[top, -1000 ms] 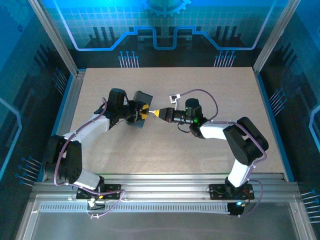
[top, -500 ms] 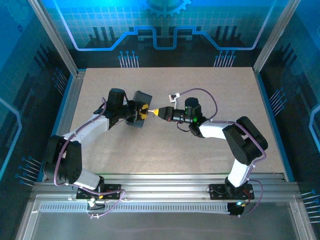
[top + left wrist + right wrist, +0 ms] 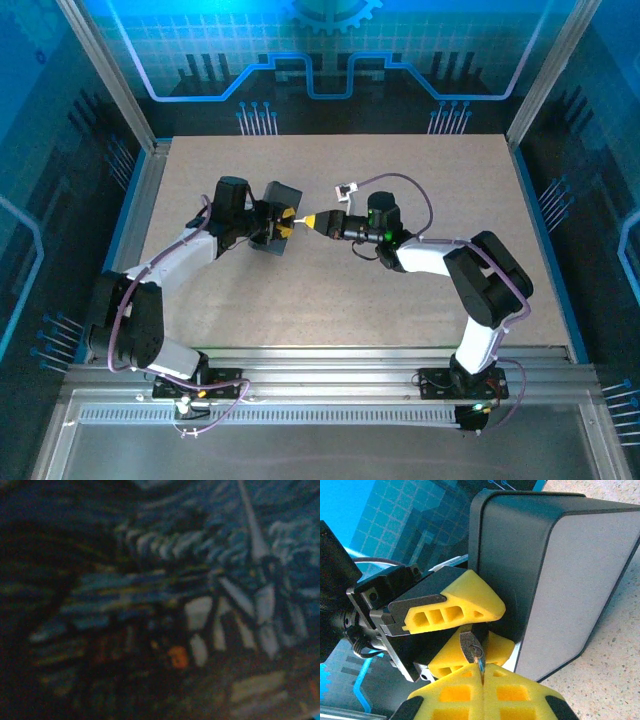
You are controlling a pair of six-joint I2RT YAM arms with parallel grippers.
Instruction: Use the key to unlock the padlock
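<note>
Presently the key (image 3: 481, 665), pinched in the right pincer (image 3: 482, 674), is being aligned with the padlock (image 3: 469, 648) clamped in the left pincer (image 3: 489, 630), insertion pending.

A dark box (image 3: 570, 570) was seen above a speckled beige table (image 3: 400, 300), pressed close behind the left jaws and directly ahead of the right jaws. A swirling blue painted print (image 3: 200, 580) was carried on its face. Blue printed panels (image 3: 320, 60) were set around the table.
</note>
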